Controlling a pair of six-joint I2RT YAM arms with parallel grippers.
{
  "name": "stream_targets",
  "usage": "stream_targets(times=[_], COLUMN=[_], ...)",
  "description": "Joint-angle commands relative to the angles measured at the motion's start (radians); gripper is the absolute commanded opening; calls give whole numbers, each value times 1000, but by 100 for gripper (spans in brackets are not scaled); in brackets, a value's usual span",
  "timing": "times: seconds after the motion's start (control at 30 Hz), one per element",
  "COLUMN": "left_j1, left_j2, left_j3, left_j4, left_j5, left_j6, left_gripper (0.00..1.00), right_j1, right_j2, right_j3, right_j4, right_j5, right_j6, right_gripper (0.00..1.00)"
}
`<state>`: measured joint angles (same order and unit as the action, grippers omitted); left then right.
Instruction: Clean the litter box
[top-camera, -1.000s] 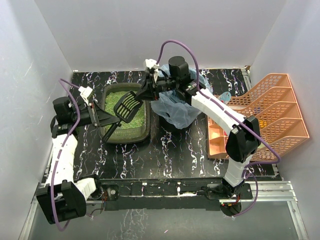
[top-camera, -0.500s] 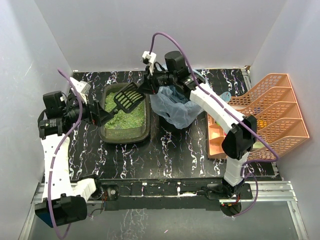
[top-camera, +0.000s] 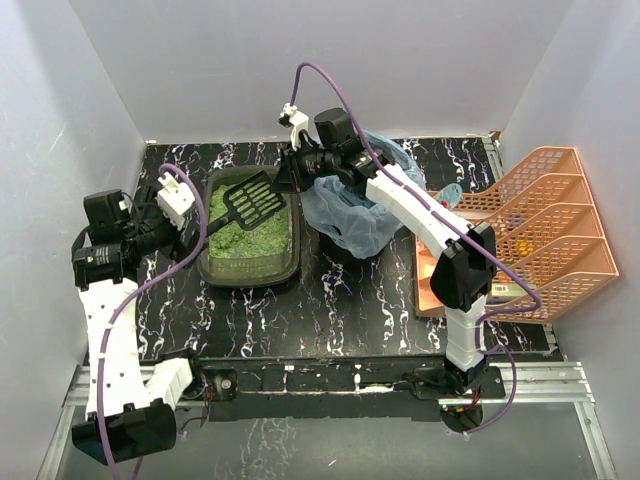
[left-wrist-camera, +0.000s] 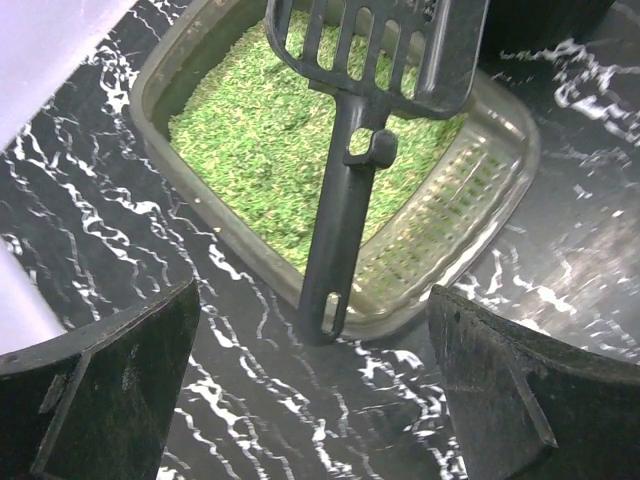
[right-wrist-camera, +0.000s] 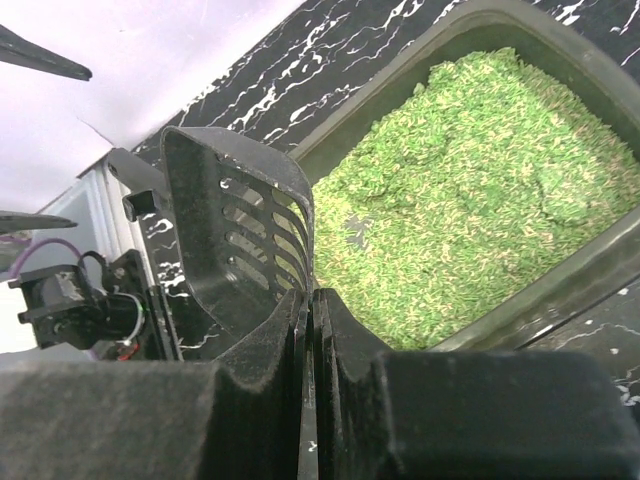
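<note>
The dark olive litter box (top-camera: 215, 268) holds green litter (top-camera: 262, 240) at the table's left middle. A black slatted scoop (top-camera: 254, 199) hangs tilted over it, with its handle (left-wrist-camera: 338, 235) pointing down to the box's near-left rim. My right gripper (top-camera: 289, 180) is shut on the scoop's rim; its pads (right-wrist-camera: 345, 335) pinch the thin edge beside the slats (right-wrist-camera: 240, 235). My left gripper (top-camera: 185, 242) is open and empty just left of the box. Its fingers (left-wrist-camera: 110, 385) stand wide apart, short of the handle's end.
A round bin lined with a blue bag (top-camera: 352, 218) stands right of the litter box, under my right arm. An orange slatted organiser (top-camera: 535, 230) fills the right side. White walls close in on the left, back and right.
My left arm has drawn back to the left, away from the scoop handle. My right gripper has lowered the scoop a little over the box.
</note>
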<state>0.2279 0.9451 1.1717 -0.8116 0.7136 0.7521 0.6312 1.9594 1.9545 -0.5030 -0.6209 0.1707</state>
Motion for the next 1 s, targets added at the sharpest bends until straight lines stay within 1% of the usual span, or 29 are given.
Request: stream_targets(times=[0.0, 0.17, 0.27, 0.37, 0.53, 0.6, 0.73, 0.8, 0.97], left_j1=[3, -5, -22, -58, -190, -219, -222, -223, -222], left_j2=[19, 65, 82, 101, 154, 169, 152, 146, 142], left_j3=[8, 17, 14, 14, 44, 50, 47, 42, 22], left_j4=[-29, -51, -22, 3, 10, 14, 47, 55, 56], left_j5=[2, 101, 110, 70, -77, -114, -129, -141, -166], left_j6=[249, 320, 308, 302, 265, 253, 229, 231, 243], left_gripper=[95, 94, 90, 83, 69, 63, 57, 52, 46], right_j1=[2, 2, 2, 1, 1, 1, -9, -14, -16], right_j2=[5, 9, 7, 3, 3, 4, 2, -2, -9], right_j3=[54, 55, 56, 54, 46, 44, 40, 38, 28], right_j4=[46, 63, 62, 66, 78, 80, 80, 81, 88], right_j5=[-45, -73, -82, -87, -99, -100, -104, -110, -117], right_j6=[110, 152, 162, 179, 206, 211, 217, 220, 225], right_gripper=[8, 8, 8, 8, 8, 8, 8, 7, 8])
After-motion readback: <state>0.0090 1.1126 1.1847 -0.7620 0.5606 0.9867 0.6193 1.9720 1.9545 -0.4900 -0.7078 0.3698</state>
